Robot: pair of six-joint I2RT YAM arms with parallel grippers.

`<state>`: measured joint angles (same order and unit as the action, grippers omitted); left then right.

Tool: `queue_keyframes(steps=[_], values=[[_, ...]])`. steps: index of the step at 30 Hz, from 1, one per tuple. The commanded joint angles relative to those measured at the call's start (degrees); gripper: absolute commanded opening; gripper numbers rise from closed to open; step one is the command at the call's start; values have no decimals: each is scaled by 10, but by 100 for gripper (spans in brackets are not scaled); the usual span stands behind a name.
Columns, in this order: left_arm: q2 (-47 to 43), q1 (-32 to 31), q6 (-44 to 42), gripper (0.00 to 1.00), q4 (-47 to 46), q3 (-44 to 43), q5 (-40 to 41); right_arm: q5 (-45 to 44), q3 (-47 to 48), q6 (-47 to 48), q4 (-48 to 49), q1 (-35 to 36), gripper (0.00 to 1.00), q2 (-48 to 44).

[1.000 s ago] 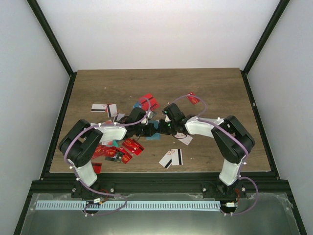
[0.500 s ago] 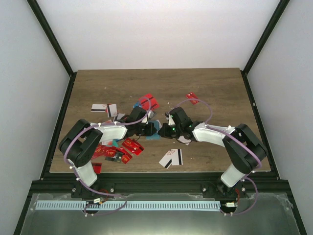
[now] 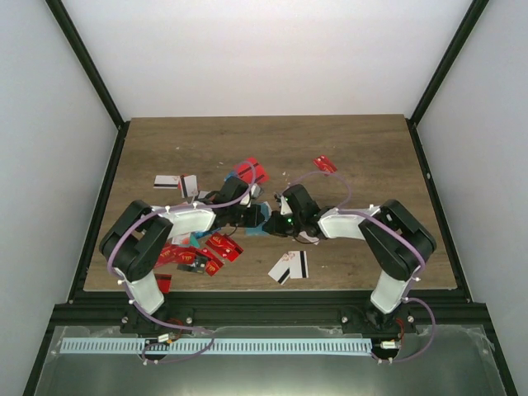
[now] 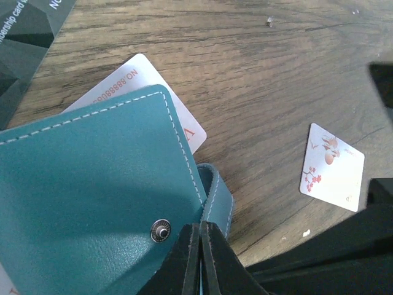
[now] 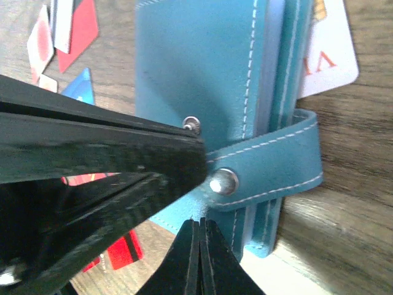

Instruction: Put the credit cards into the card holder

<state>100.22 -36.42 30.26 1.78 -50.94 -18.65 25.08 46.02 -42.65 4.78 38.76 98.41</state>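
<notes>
- The card holder (image 4: 86, 184) lies on the wooden surface (image 3: 363, 148) near its middle, between the two arms, teal outer side up.
- Its strap (image 5: 270, 166) curls round one edge, and the metal snap on it is not pressed onto the stud (image 4: 161, 230) on the cover.
- The left gripper (image 4: 200, 228) has its fingers pressed together, with the tips on the holder's edge just beside the stud (whether any leather is caught between them cannot be told).
- The right gripper (image 5: 199, 228) is likewise pressed together, its tips at the holder's edge just below the strap, facing the left one.
- A white card with red print (image 4: 126, 77) lies partly under the holder, one corner sticking out.
- A white card with red blossoms (image 4: 332, 167) lies apart from the holder, face up.
- The other credit cards (image 3: 216, 246) are scattered on the surface: a red cluster by the left arm, two black-striped white cards (image 3: 289, 266) near the front edge, and a lone red card (image 3: 325, 164) further back.
</notes>
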Motion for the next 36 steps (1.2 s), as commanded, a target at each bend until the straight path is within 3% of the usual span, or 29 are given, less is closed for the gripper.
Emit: queue_keyframes(steps=[1,21,36], values=[[9,-2,-11,4,16,-22,4,-19,13,8,12,-3,1,24],[37,2,-86,4,152,-122,77,-21,6,20,-6,-12,1,41],[37,6,-96,4,158,-118,106,-17,13,21,-14,-12,1,47]])
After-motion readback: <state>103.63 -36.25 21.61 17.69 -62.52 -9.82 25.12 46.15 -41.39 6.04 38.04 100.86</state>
